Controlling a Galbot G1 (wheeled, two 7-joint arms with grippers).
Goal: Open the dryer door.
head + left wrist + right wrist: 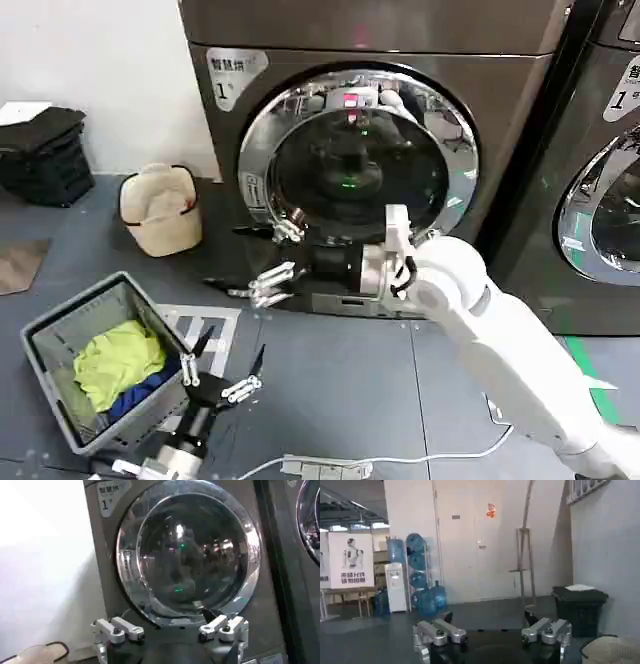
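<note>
The dryer door [355,165] is a wide chrome ring around dark glass on the bronze-grey machine with a "1" label [228,80]. It looks flush against the machine's front. My right gripper [272,260] hangs open just in front of the ring's lower left edge, pointing sideways, with nothing between its fingers. In the right wrist view that gripper [492,632] faces out into the room. My left gripper [222,368] stands open low by the basket. The left wrist view has this gripper [171,632] aimed at the dryer door [190,555] from a distance.
A grey laundry basket [60,325] with yellow-green and blue clothes stands at the front left. A cream bag [160,210] and a black stack [45,150] sit by the wall. A darker neighbouring machine [600,200] stands to the right. A cable and power strip [320,467] lie on the floor.
</note>
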